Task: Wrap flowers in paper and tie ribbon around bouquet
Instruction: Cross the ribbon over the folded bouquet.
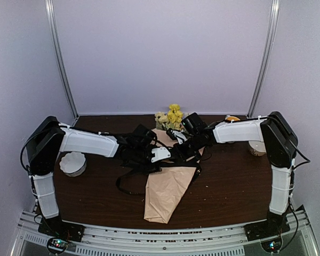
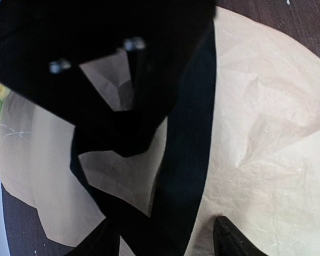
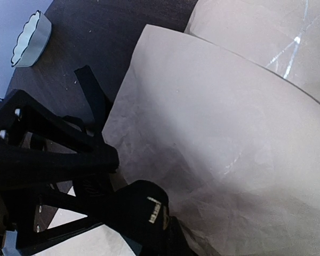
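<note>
The bouquet lies on the table as a tan paper cone with its tip toward the near edge. Yellow and cream flowers show at its far, wide end. A black ribbon crosses the paper, and its loose ends loop onto the table. My left gripper hovers over the cone's middle, jaws apart, with a ribbon strand running between its fingers. My right gripper is shut on a bunched piece of lettered ribbon right beside the left gripper.
A white fluted cup stands on the left of the table. Another pale cup stands by the right arm, and a small orange thing lies at the back. Black cables hang round both wrists.
</note>
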### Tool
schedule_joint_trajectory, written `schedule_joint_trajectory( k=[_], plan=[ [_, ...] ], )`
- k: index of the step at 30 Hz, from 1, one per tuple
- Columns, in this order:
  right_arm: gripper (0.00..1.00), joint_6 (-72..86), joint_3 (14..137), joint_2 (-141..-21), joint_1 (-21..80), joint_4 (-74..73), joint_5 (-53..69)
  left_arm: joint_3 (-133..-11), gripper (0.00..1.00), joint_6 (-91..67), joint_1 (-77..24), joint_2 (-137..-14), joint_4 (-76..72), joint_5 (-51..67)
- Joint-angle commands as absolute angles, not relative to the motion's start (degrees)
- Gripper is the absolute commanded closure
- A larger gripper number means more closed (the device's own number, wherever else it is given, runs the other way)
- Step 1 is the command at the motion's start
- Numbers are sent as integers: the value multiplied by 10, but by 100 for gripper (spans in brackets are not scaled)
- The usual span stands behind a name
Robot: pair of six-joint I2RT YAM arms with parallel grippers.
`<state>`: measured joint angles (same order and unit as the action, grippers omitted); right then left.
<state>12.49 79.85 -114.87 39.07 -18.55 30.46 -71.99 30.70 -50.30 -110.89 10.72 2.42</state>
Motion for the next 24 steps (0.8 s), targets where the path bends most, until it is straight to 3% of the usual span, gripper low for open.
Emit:
schedule_joint_trajectory(
  k=[1,4,7,11,24],
  plan=[
    [100,135,792,-1149,388,-169,314,-739,41,336,-511,-1127,114,-8],
    [100,138,794,-1151,388,-167,316,-742,58,333,-515,-1141,103,-36],
    [100,142,793,-1151,388,-164,318,-745,83,319,-515,-1145,93,-54],
    [100,143,793,-1151,385,-164,321,-740,100,311,-515,-1144,69,-74],
    [97,154,819,-1164,372,-166,343,-688,100,258,-515,-1037,22,-12]
  ],
)
